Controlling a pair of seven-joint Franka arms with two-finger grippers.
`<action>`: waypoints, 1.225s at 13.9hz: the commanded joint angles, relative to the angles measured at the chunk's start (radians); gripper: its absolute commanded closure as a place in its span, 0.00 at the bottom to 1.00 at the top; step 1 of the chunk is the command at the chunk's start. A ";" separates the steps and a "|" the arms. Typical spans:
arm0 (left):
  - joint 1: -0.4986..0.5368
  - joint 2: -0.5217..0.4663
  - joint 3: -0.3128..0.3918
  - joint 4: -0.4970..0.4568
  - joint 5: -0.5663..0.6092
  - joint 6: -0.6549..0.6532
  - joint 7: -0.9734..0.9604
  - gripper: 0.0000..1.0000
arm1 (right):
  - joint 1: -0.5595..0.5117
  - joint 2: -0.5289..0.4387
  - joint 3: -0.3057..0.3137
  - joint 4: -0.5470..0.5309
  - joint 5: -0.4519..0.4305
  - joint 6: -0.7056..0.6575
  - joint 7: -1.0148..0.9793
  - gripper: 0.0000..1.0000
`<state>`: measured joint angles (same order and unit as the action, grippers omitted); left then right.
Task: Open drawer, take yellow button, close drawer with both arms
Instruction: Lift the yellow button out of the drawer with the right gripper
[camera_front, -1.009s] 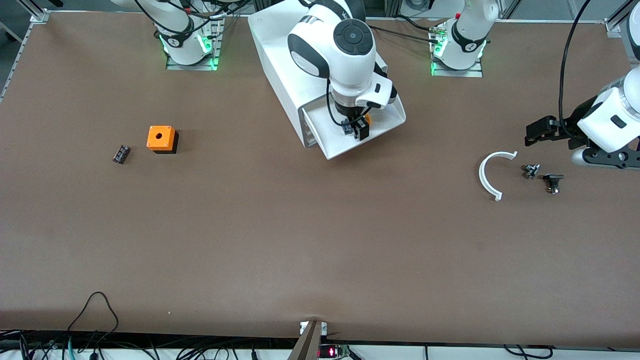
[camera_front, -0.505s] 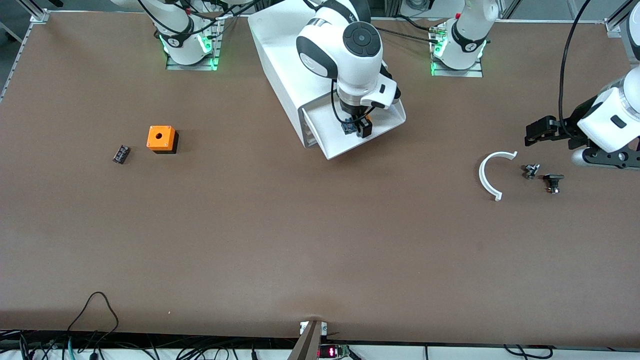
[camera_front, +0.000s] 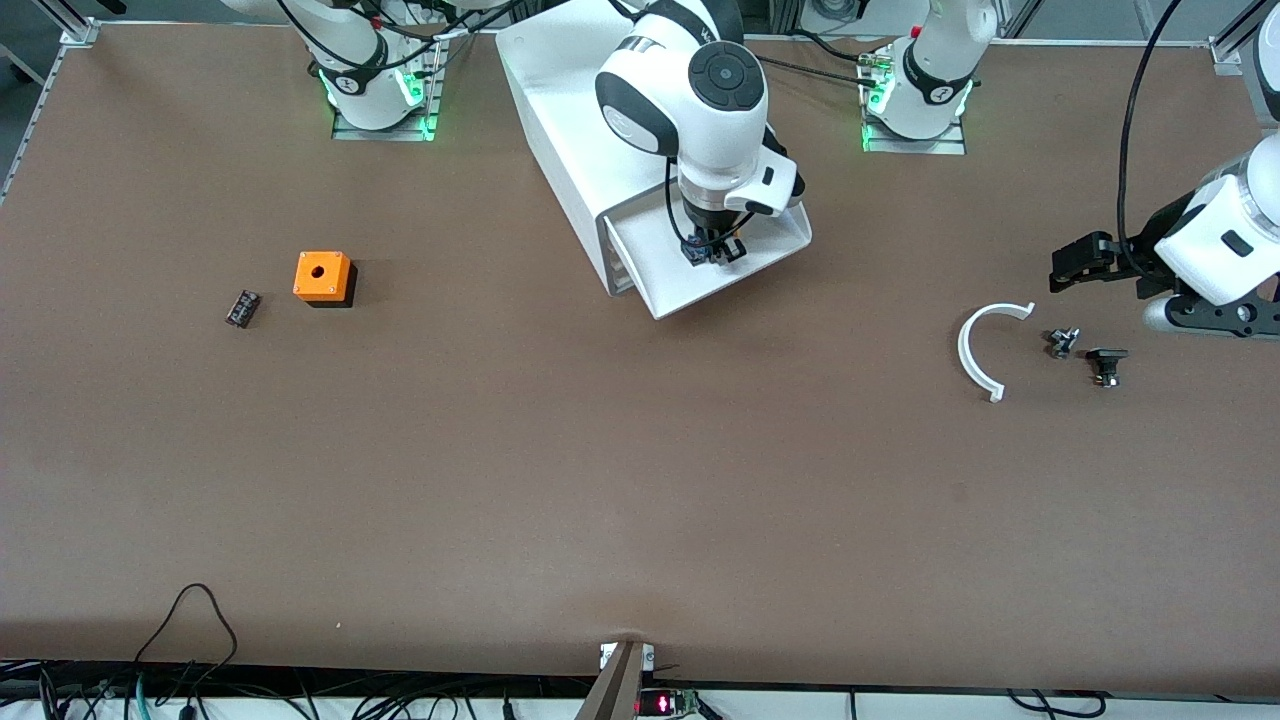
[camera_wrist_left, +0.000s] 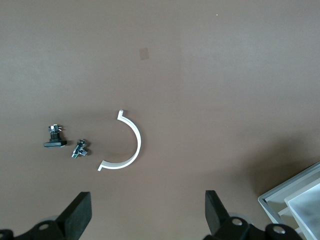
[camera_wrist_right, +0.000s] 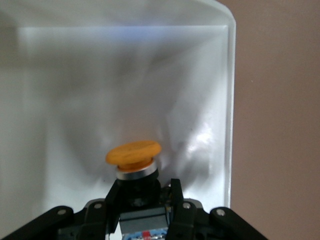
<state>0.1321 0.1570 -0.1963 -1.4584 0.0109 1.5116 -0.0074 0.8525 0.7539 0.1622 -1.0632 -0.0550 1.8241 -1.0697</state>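
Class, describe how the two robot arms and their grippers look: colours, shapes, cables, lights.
Both arms are glossy white, rounded segments with black joint rings; the right arm bears a round black cap. Black cables trail along each, including the left arm. Green lights glow at both bases. The right gripper and left gripper are black with two fingers.

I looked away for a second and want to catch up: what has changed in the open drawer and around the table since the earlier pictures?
The right hand sank deeper into the open drawer and closed its fingers on the button, which it now grips by the dark body under the orange cap. The left hand waits open above the white curved piece and two small parts. The orange cube and black block did not move.
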 joint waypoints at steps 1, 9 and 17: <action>0.010 0.004 -0.005 0.013 -0.008 -0.014 -0.005 0.00 | 0.010 0.008 0.002 0.029 -0.019 0.000 0.016 0.76; 0.020 0.004 -0.006 0.013 -0.014 -0.014 -0.005 0.00 | 0.043 -0.109 -0.093 0.009 -0.017 0.001 0.267 0.78; 0.029 0.012 -0.011 0.013 -0.031 -0.016 -0.008 0.00 | 0.001 -0.307 -0.237 -0.277 -0.022 0.152 0.726 0.78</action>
<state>0.1544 0.1602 -0.1963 -1.4585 -0.0002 1.5108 -0.0092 0.8786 0.5210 -0.0374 -1.2377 -0.0680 1.9466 -0.4059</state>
